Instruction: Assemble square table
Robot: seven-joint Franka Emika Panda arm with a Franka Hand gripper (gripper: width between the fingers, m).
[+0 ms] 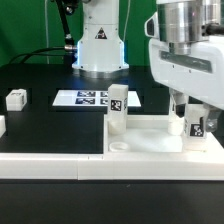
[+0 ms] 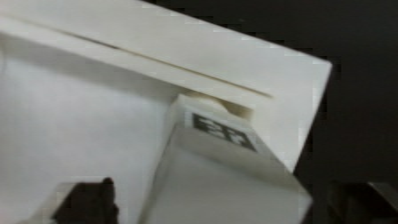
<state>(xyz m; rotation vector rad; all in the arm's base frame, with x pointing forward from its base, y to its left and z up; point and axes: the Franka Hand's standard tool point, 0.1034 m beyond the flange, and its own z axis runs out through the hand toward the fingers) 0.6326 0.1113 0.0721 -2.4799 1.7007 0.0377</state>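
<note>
Black bench: a leg [image 1: 197,124] is seen upright at the top's [image 1: 150,145] corner, exterior view's right, directly under the gripper [image 1: 190,108]; whether it is clasped cannot be told.

A leg [image 1: 117,108] stands on the table top [image 1: 150,140], marker board [image 1: 82,98] behind, another leg [image 1: 15,98] toward exterior view's left.

Words, numbers: none I can read.
My base [image 1: 100,50]: a black triangle warning sign, its symbol too small to tell.
Marker board [image 1: 85,98]: black-white square tags.
Standing leg [image 1: 117,110]: one such tag.
Leg under my wrist [image 1: 196,124]: one tag, blurred.
</note>
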